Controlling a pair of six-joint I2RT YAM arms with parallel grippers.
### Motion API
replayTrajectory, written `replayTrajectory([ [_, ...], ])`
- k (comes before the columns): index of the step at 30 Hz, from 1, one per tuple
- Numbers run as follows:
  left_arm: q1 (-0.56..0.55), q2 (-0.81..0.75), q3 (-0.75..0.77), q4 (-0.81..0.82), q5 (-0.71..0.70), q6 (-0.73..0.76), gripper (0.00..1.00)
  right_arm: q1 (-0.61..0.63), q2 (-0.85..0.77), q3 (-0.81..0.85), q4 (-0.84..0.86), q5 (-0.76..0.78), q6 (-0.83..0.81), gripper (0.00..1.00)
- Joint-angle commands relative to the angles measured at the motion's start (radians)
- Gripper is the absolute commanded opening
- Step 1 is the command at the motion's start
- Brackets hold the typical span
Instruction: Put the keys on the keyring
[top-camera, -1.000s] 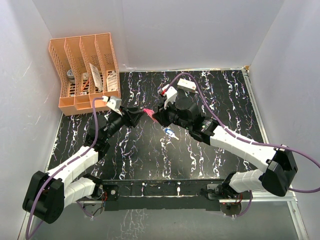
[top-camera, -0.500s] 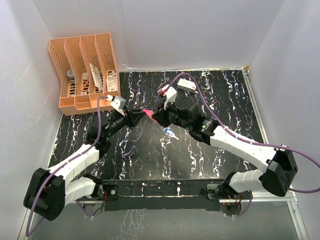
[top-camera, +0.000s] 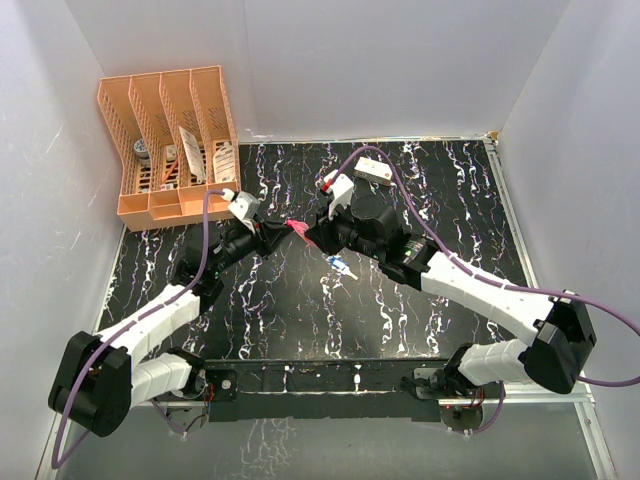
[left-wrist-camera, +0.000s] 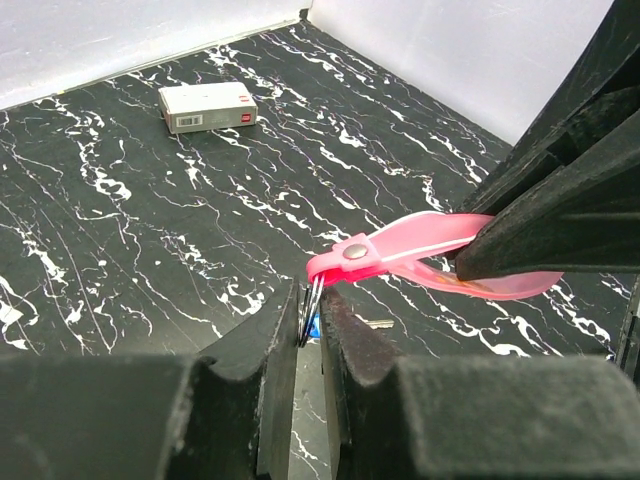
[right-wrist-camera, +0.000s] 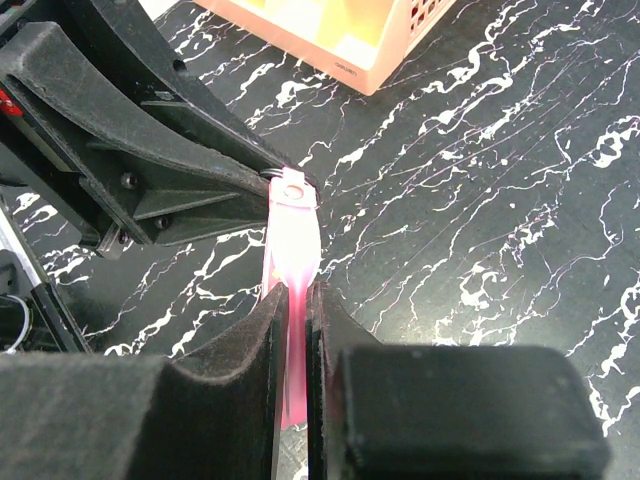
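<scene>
**Getting hold of the ring, with the blue key waiting**

The right gripper (right-wrist-camera: 293, 300) is pinched tight on a pink strap (right-wrist-camera: 292, 240). The strap sticks out past its fingertips, up off the table (top-camera: 400, 330). At the far tip of the strap there is a small round stud, and the thin metal keyring (left-wrist-camera: 312, 300) hangs from that end.

The left gripper (left-wrist-camera: 310, 310) has come to meet it. Its jaws are very narrow and the keyring sits right between them. I cannot tell if they are really squeezing the ring or only sitting close beside it.

The blue key (top-camera: 340, 265) lies flat on the table, just under the right gripper and a bit toward the robot. No gripper is touching it. A white box (left-wrist-camera: 207, 107) lies well ahead of the left gripper, and an orange rack (top-camera: 170, 140) stands off to its left.

I think this step is about getting both grippers onto the keyring so it cannot swing. Next, one gripper likely has to hold the ring by itself. Then the other can let go, reach down for the blue key and slide it on. The ring is thin and may slip, so the hold has to be firm.

The left arm (top-camera: 150, 320) and the right arm (top-camera: 480, 290) both stretch forward and lean in toward the middle. Their fingertips almost touch, nose to nose.
</scene>
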Motion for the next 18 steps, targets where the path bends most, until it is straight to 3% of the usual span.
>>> replayTrajectory([
  [1, -0.006, -0.053, 0.039, -0.029, 0.016, 0.034, 0.13, -0.006, -0.046, 0.022, 0.028, 0.014, 0.006, 0.08],
  [7, -0.007, -0.095, 0.028, -0.072, -0.010, 0.049, 0.19, -0.005, -0.052, 0.023, 0.023, 0.024, 0.005, 0.09],
  [9, -0.007, -0.096, 0.031, -0.080, -0.014, 0.053, 0.16, -0.005, -0.052, 0.023, 0.022, 0.023, 0.005, 0.09],
  [13, -0.007, -0.082, 0.043, -0.088, -0.009, 0.054, 0.00, -0.005, -0.055, 0.023, 0.020, 0.023, 0.004, 0.09],
  [18, -0.009, -0.072, 0.044, -0.085, -0.004, 0.049, 0.00, -0.005, -0.060, 0.018, 0.022, 0.024, 0.006, 0.09],
])
